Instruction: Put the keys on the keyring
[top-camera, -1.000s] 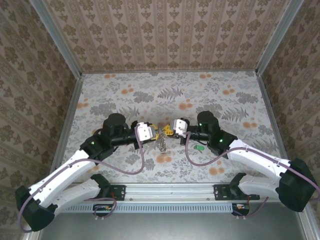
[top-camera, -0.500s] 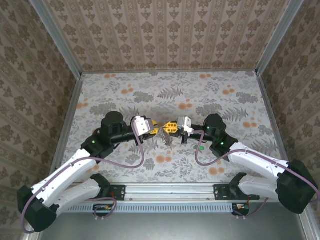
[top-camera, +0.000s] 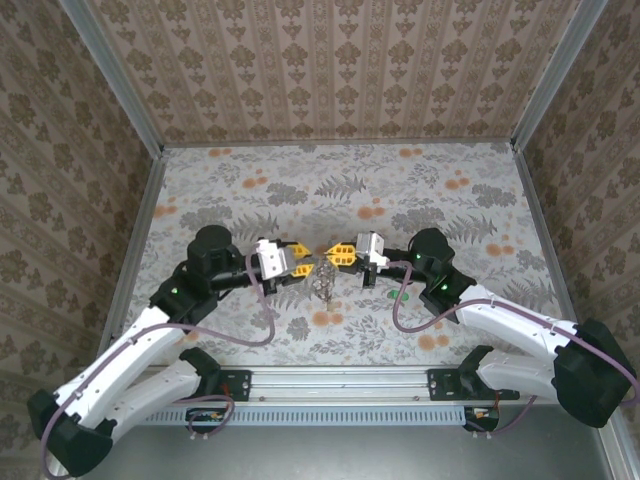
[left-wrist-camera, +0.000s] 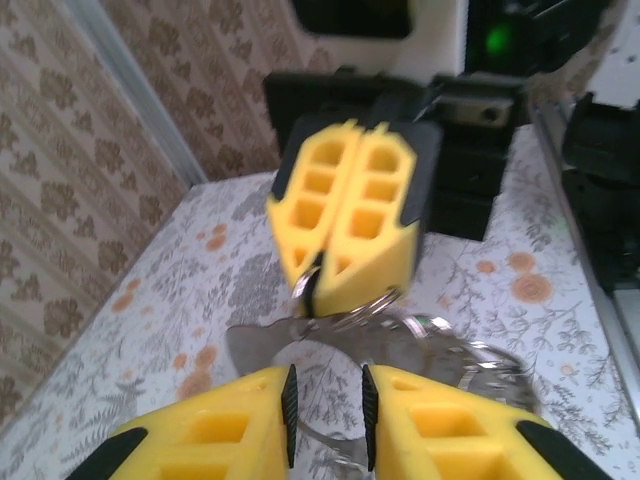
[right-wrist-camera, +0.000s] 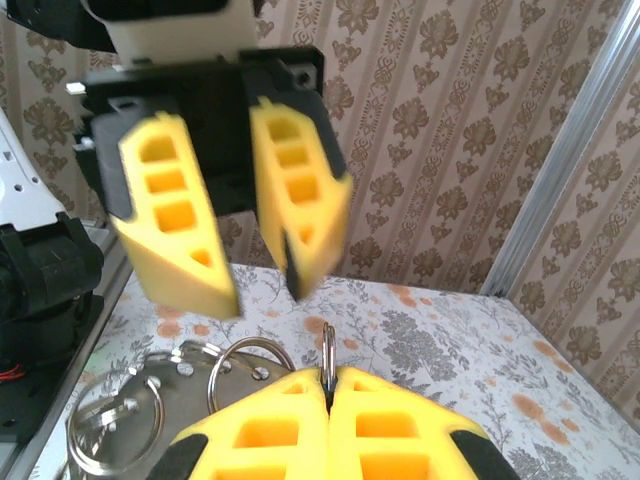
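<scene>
Now left jaws spread, drawn back from keyring (top-camera: 322, 280) — right jaws pinching it.

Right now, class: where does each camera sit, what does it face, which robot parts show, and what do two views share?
Top: above, behind the bases, looking down at the table; both arms, left hand and right hand show.
Left wrist: on the left arm, facing the right hand; own fingers below.
Right wrist: on the right arm, facing the left hand; own fingers below.
Shared: both wrist views show the ring in the right hand.
</scene>
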